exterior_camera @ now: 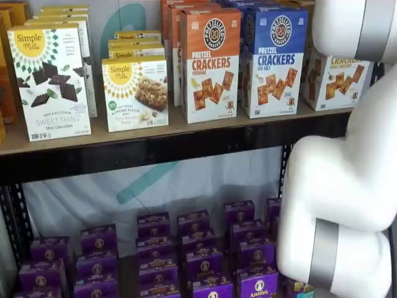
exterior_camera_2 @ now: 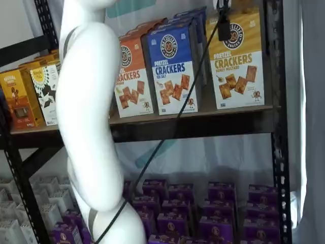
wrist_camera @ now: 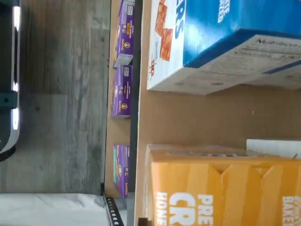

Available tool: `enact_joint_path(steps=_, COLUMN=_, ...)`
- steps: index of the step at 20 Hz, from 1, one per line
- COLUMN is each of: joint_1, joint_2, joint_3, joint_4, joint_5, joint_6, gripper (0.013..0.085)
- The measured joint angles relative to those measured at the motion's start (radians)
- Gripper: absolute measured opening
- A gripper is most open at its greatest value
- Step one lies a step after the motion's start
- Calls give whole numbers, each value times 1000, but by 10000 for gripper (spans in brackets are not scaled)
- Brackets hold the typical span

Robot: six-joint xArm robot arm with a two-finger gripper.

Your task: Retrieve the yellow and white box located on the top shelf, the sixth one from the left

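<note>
yellow and white box (exterior_camera_2: 238,61) upright on top shelf (exterior_camera_2: 193,124)

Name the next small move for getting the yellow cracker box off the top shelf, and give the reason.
Probably ease the gripper down toward the yellow and white box and close on it. In a shelf view only a dark piece with a cable hangs at that box's top; whether the jaws are open cannot be told. The box stands upright on the top shelf.

The arm (exterior_camera: 338,186) is glossy white, made of rounded, bulging segments with smooth shells. Grey bands (exterior_camera: 324,253) ring the joints where segments meet. In a shelf view a thin black cable (exterior_camera_2: 167,134) runs slantwise alongside the arm's white links, ending in a small black connector (exterior_camera_2: 224,29).
</note>
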Motion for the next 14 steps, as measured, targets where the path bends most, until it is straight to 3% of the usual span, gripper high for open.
enact_joint_path(steps=4, joint_1=-3, joint_2=-4, joint_3=3, joint_4=5, joint_5=-1, joint_6=-1, gripper=650)
enact_joint_path(steps=6, joint_1=-6, joint_2=-5, joint_3=4, joint_4=8, joint_5=-3, joint_6=-3, gripper=570)
enact_joint_path(steps=14, joint_1=-12, joint_2=-18, joint_3=2, joint_4=3, joint_5=16, joint_6=-8, gripper=570)
